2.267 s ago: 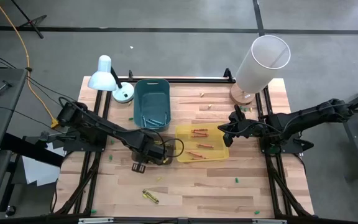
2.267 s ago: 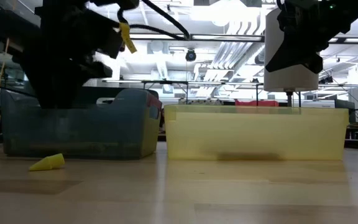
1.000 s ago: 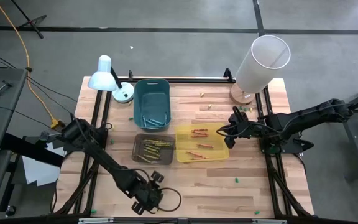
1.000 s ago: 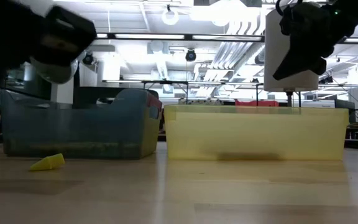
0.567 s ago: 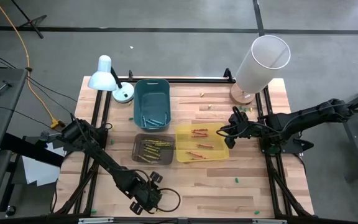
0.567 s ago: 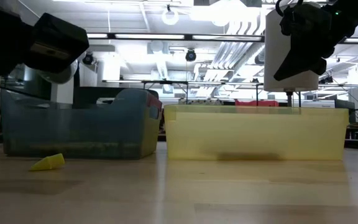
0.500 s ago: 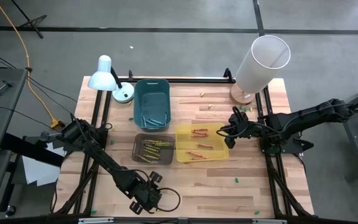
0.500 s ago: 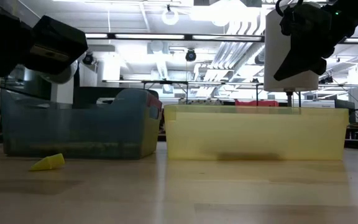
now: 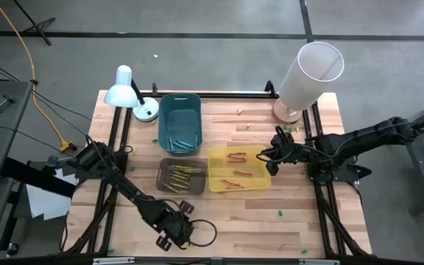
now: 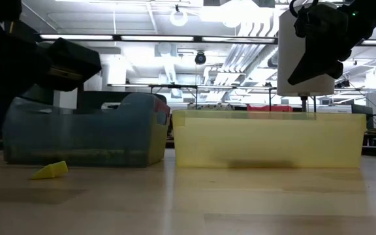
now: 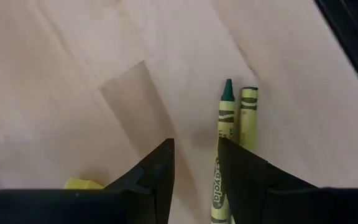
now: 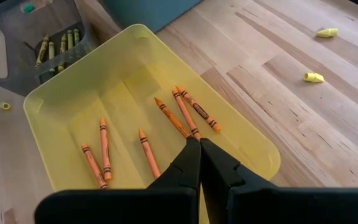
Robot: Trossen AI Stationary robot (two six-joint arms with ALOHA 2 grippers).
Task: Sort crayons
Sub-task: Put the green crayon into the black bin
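Right wrist view, 6 orange crayons (image 12: 188, 117) in yellow bin (image 12: 47, 99), right gripper (image 12: 199, 149) closed, empty.

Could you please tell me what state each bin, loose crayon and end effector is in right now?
Left end effector: open, low over the table's front edge, beside two loose crayons.
Loose crayons: side by side on the wood, not gripped.
Right end effector: shut, empty, above the yellow bin.
Yellow bin: holds orange crayons.
Grey bin: holds yellow-green crayons.
Teal bin: holds a few crayons.
Desk lamp: upright.
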